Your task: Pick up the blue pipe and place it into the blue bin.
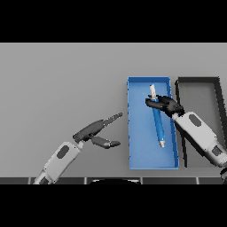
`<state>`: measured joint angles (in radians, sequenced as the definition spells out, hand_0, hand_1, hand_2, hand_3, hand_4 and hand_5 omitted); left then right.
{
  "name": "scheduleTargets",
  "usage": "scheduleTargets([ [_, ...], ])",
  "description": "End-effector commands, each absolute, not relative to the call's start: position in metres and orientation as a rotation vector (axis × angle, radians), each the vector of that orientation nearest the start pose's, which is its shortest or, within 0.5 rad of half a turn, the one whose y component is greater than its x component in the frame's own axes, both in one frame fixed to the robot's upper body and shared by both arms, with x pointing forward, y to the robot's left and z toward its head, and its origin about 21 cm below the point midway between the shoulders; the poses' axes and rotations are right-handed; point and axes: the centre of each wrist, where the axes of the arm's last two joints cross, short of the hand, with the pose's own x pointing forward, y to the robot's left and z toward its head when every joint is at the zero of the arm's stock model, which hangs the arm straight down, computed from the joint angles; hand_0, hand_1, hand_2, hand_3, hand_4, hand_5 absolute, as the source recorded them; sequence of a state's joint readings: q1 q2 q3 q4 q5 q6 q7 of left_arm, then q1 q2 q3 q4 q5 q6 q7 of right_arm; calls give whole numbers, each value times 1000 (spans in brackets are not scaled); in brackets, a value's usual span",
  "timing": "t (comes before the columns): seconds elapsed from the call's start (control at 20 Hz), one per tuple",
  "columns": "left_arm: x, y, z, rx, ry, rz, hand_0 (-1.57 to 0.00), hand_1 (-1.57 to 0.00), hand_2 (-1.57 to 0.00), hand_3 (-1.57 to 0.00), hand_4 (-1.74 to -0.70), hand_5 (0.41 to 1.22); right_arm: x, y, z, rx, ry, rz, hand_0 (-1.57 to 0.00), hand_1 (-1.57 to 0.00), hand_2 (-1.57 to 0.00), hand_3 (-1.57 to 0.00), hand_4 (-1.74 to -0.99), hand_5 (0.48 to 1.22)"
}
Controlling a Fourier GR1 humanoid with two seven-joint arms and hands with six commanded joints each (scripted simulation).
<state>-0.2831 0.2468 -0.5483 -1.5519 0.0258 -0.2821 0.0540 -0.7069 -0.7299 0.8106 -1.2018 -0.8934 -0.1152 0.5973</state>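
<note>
Blue pipe lies inside the blue bin, right hand at its far end.

The grey tabletop (62, 80) carries two bins side by side toward its right edge: the blue bin (144, 160) and, just beside it nearer that edge, a dark bin (197, 80). The blue pipe (158, 124) lies within the blue bin, its long axis running far-to-near, slightly slanted, with a white tip toward the far edge and a pale tip toward the near edge. The right hand (165, 104) sits over the pipe's far portion, fingers curled round it; whether the pipe rests on the bin floor cannot be told. The left hand (98, 131) is outside the bin, off to its left side, fingers straight and spread, holding nothing. Judgement: placement is essentially complete; the remaining move is for the right hand to let go and lift clear.
</note>
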Motion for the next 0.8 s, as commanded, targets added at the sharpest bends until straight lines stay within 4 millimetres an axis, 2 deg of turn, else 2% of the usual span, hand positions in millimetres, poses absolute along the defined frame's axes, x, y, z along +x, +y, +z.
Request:
scheduleTargets([
  [0.0,268,133,41,-432,-1515,-984,1,1,1,1,-897,450,356,-237,81,-1,-801,517,-139,-124,-119,-95,-1131,857],
  [0.15,266,127,37,-439,-1506,-977,1,1,1,1,-905,455,360,-240,78,-39,-817,515,-71,-63,-60,-48,-1125,764],
  [0.25,265,130,38,-439,-1513,-969,1,1,1,1,-912,458,359,-237,77,-69,-808,522,-45,-40,-38,-31,-1124,717],
  [0.55,267,132,40,-446,-1504,-960,1,1,1,1,-922,466,358,-242,74,-40,-833,509,-11,-10,-9,-7,-1132,675],
  [0.75,267,129,39,-455,-1513,-960,1,1,1,1,-920,469,358,-243,72,-18,-839,516,-9,-8,-7,-6,-1129,678],
])
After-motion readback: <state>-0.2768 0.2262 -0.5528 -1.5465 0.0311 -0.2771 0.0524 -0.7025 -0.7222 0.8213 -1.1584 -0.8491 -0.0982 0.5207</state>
